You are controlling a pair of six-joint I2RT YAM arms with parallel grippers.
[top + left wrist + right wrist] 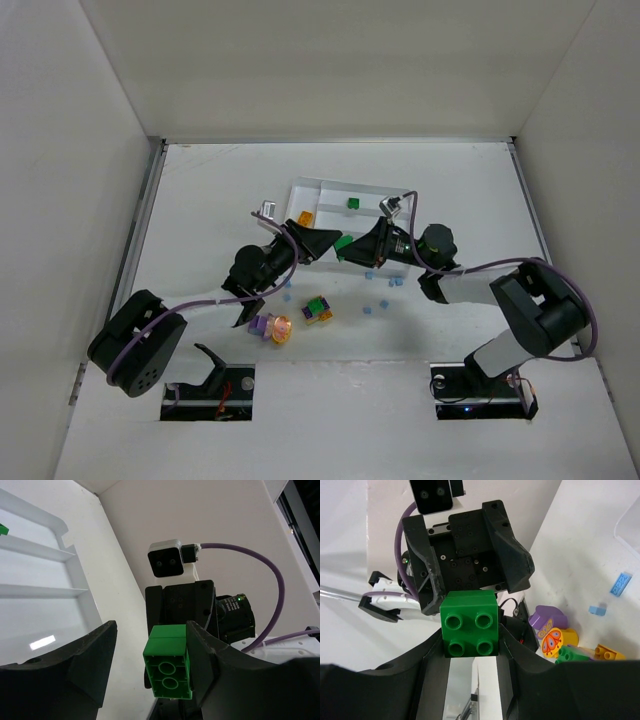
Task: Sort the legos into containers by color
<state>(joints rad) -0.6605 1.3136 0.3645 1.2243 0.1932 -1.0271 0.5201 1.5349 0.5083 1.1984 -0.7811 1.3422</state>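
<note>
**Top view, centre.** Right pincer [470,647] closed on a green brick [470,624], one finger pressed to each side, four studs facing the right wrist camera. Left pincer [150,645] open around the same brick from the opposite end. In the left wrist view, one finger touching the brick at its 3 o'clock side and a clear gap before the other finger at 9 o'clock. Hollow underside of the brick turned toward the left wrist camera.

**Position of the held brick.** At the 6 o'clock side of the white tray [330,184]. Over the tray or just beside it: not discernible, both pincers covering that edge.

**Tray contents.** Thin white dividers. A second green brick [353,203] in a far compartment, at 12 o'clock of the held brick. An orange brick [305,217] in a compartment at 10 o'clock.

**Loose on the counter [470,200].**
- A cluster of green, purple and yellow bricks [318,311] at 7 o'clock of the held brick.
- A purple piece [262,324] touching a round orange piece [281,329], between 7 and 8 o'clock, nearer the left arm's base.
- Small light blue pieces [384,303] scattered at 5 o'clock, two of them nearly touching.
</note>
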